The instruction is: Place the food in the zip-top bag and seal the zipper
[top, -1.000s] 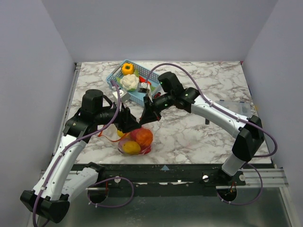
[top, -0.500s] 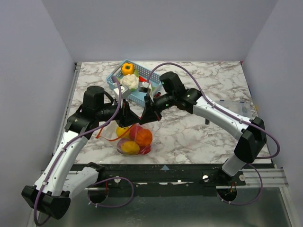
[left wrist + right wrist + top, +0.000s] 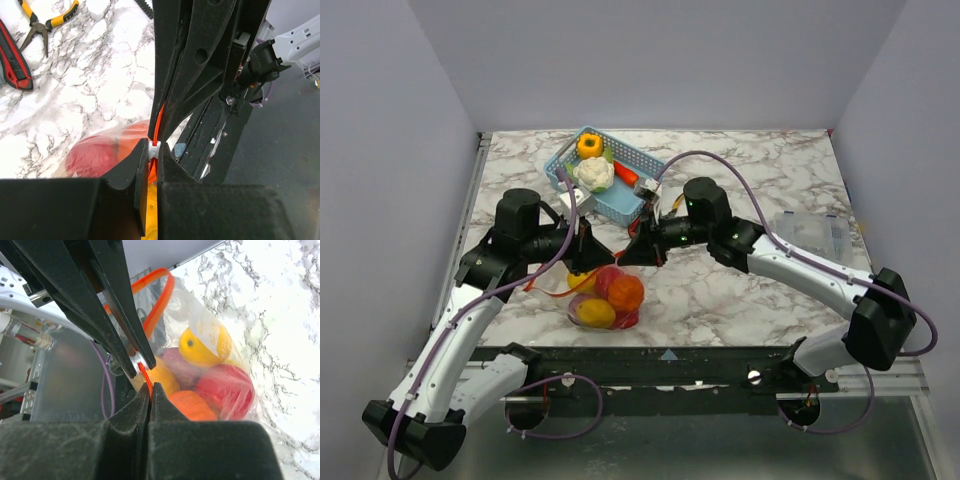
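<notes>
Zip-top bag (image 3: pixel 578 303) lies on the worktop (image 3: pixel 720 290) directly below both claws. It holds the food (image 3: pixel 625 291): 2 yellow, 1 orange and 1 red piece seen from above, and the right wrist view adds 1 purple piece (image 3: pixel 177 371) between the yellow ones. Left claw (image 3: pixel 590 250) is clenched on the zipper (image 3: pixel 158 122), the orange strip pinched at its tips with a small white part at the pinch. Right claw (image 3: pixel 632 252) is likewise clenched on the zipper, just beside the left claw, tips nearly meeting. Beyond the left claw, a slack length of strip bows up in a loop over the bag. Blue basket (image 3: pixel 642 160) sits on the far side of both claws and holds 1 cauliflower (image 3: pixel 593 174) and 1 orange pepper (image 3: pixel 588 145); a red item beside them is too small to identify. Clear box (image 3: pixel 810 232) stands well apart, to the right of the right claw, contents unreadable. In the left wrist view, pliers (image 3: pixel 47 22) lie beyond the left claw, and a red-and-black tool (image 3: pixel 12 62) is cut off by the frame edge. The fingers hide the bag mouth, so I cannot tell whether it is sealed.
</notes>
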### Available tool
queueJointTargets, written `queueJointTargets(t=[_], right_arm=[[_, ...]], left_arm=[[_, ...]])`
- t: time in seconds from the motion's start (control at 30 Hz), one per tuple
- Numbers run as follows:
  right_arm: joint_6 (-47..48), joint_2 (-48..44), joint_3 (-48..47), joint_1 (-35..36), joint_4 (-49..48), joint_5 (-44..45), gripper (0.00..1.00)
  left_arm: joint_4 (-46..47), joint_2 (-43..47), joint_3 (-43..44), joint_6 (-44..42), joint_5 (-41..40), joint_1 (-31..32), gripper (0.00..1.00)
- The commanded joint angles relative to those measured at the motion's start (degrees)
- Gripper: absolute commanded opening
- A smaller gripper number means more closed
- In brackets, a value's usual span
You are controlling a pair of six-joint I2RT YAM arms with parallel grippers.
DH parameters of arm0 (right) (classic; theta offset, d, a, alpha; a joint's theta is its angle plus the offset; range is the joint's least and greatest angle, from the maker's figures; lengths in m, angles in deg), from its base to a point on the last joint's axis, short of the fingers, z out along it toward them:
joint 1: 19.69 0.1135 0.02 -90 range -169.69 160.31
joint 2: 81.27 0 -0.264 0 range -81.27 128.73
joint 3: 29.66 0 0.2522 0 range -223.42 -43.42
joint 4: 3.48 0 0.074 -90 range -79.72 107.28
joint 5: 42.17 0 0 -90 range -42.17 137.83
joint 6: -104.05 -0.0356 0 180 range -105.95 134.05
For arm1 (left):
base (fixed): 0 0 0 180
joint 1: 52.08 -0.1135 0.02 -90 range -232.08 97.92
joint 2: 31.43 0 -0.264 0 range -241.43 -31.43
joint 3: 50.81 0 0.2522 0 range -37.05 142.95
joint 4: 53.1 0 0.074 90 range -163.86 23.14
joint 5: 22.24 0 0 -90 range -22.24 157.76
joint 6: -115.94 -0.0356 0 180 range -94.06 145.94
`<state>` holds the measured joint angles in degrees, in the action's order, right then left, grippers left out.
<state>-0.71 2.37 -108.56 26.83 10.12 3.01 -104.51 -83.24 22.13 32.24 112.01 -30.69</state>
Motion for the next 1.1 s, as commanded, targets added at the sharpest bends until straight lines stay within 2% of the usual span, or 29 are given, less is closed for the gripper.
queueJointTargets(t=[0.0, 0.3, 0.57, 0.6, 0.63, 1.07], right_arm=[[-5.6, -3.3, 3.8, -0.8, -7.7, 7.3, 0.00], [-6.7, -7.0, 7.5, -2.8, -9.5, 9.2, 0.00], [-4.9, -9.7, 8.6, -3.3, -7.4, 13.3, 0.00], [-4.8, -10.1, 9.0, -3.4, -7.3, 14.2, 0.00], [-4.7, -10.5, 9.6, -3.5, -7.3, 15.3, 0.00], [-6.4, -16.9, 18.0, -4.9, -7.5, 30.3, 0.00]], left_arm=[[-2.2, 3.0, -1.6, -0.8, -2.6, -0.3, 0.00], [-4.7, 6.6, -2.5, -0.3, -5.0, -0.3, 0.00], [-6.1, 8.1, -2.0, 0.3, -8.1, -0.3, 0.00], [2.0, 8.2, -2.0, 0.4, -8.6, -0.3, 0.00], [-6.1, 8.2, -1.9, 0.5, -8.9, -0.3, 0.00], [-7.0, 6.4, -1.8, 1.7, -11.2, -0.2, 0.00]])
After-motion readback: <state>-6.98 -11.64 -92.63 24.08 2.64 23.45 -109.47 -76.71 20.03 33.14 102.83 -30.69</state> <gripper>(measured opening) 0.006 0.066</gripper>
